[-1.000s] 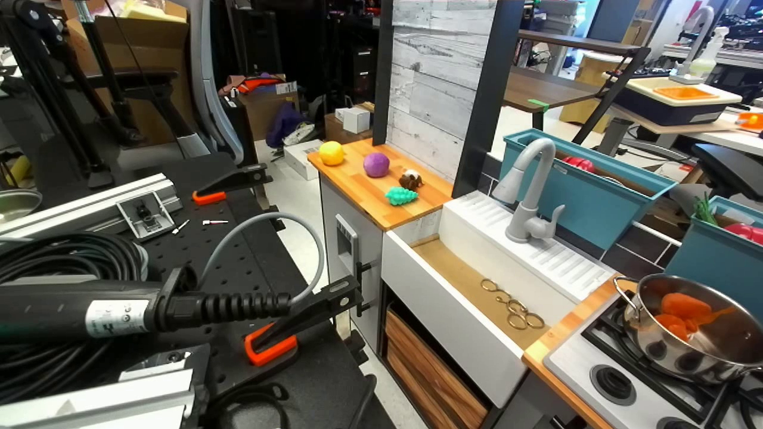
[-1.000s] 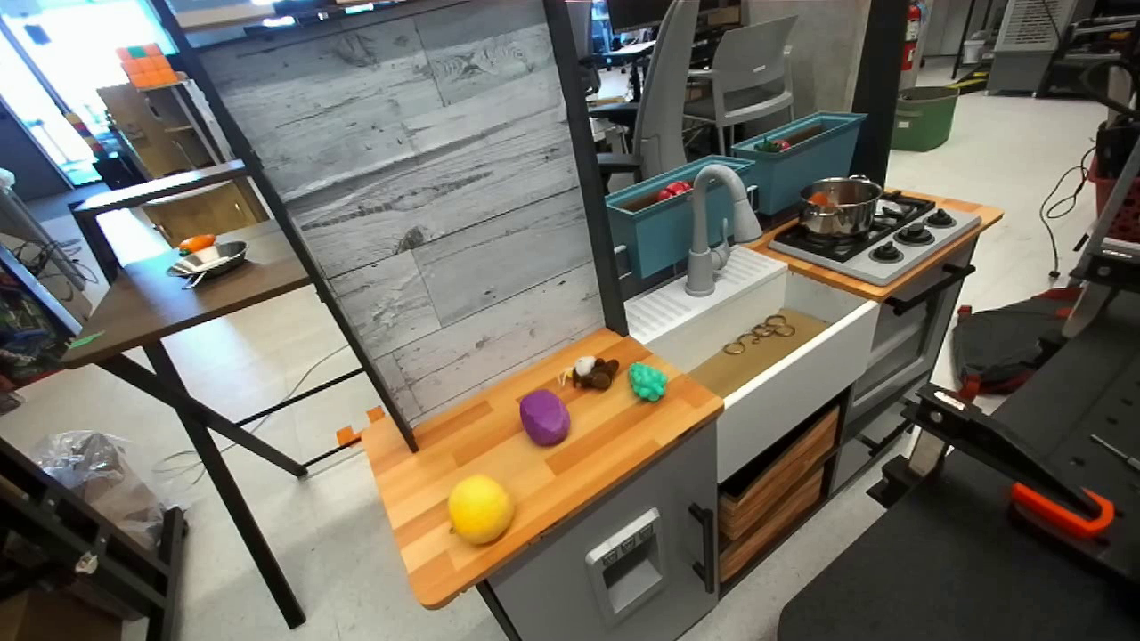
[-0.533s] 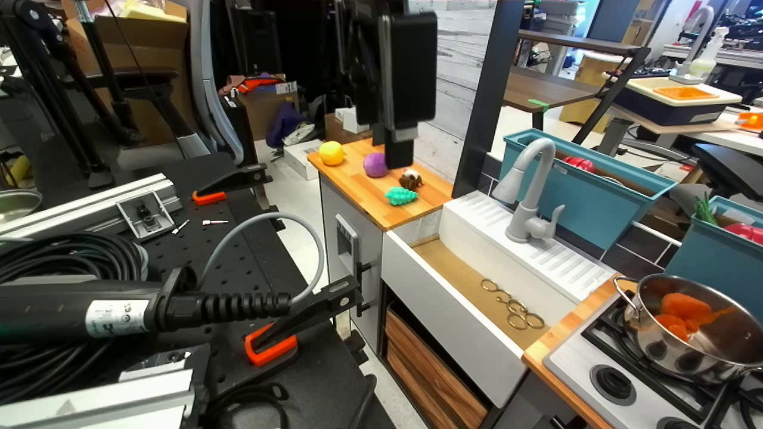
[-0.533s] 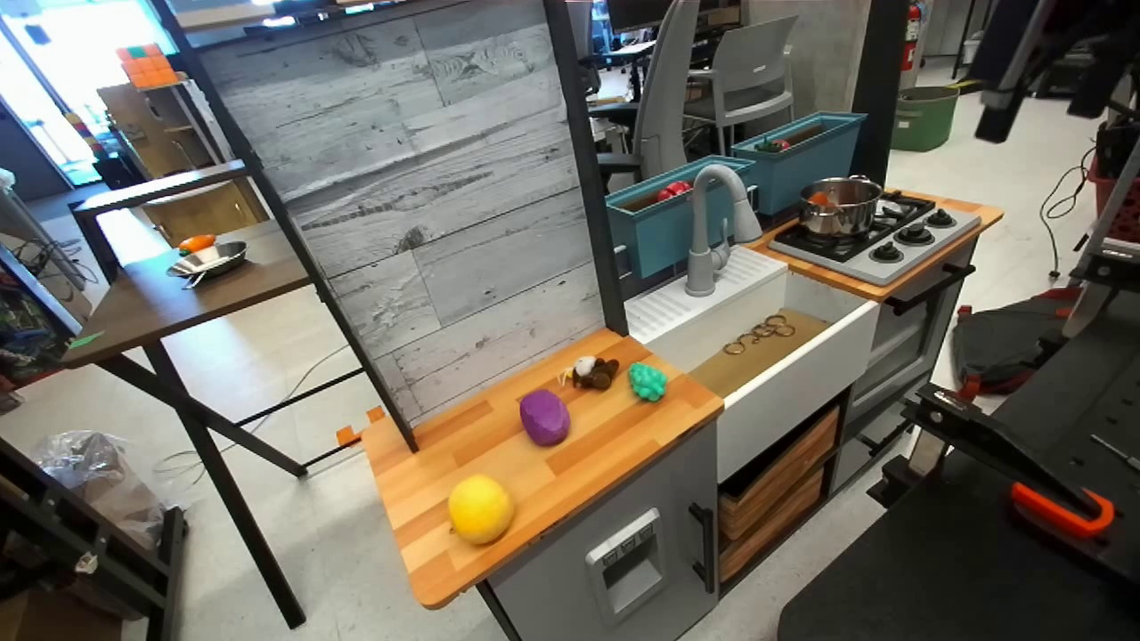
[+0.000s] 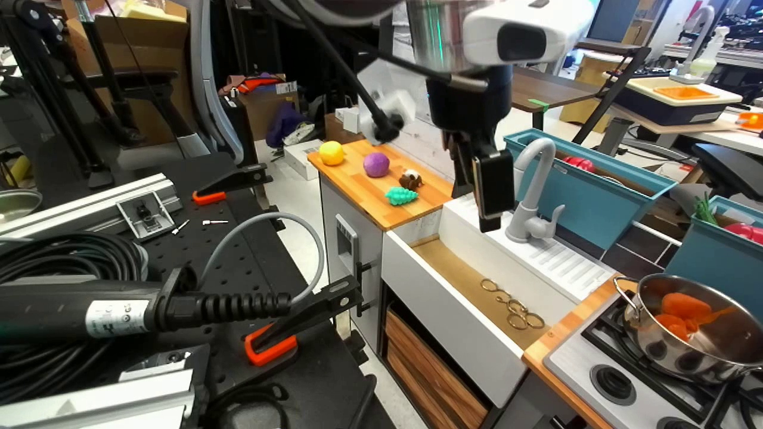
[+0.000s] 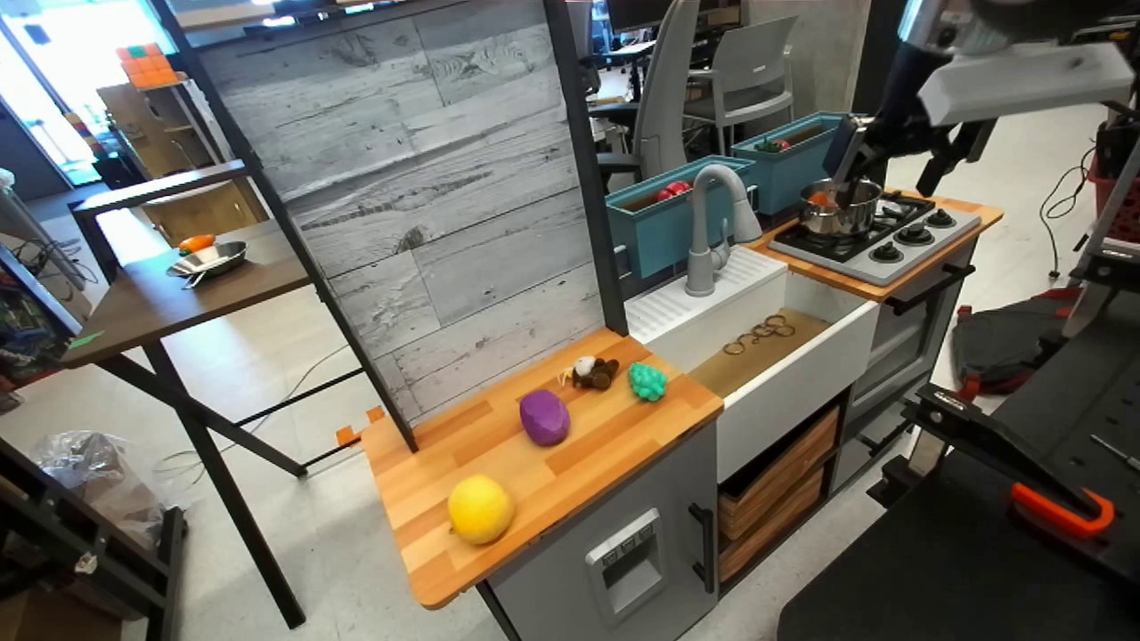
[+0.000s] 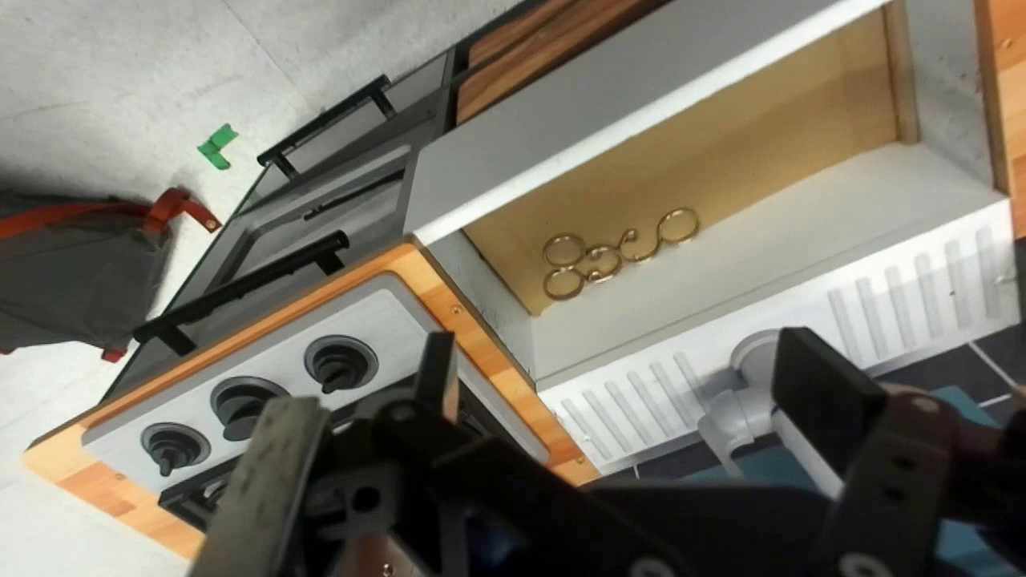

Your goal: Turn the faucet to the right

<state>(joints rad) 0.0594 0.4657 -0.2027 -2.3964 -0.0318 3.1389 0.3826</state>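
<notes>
None of the turning looks done. The gripper [image 7: 627, 373] is spread wide — nothing in it — and seems apart from the tap [image 7: 744, 410], at four o'clock in the wrist view. Left to do: reach it, turn it.

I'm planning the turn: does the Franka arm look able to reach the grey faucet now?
Likely yes: its gripper is open, and in an exterior view nothing shows between it and the faucet, though the teal bin behind may crowd it.
</notes>
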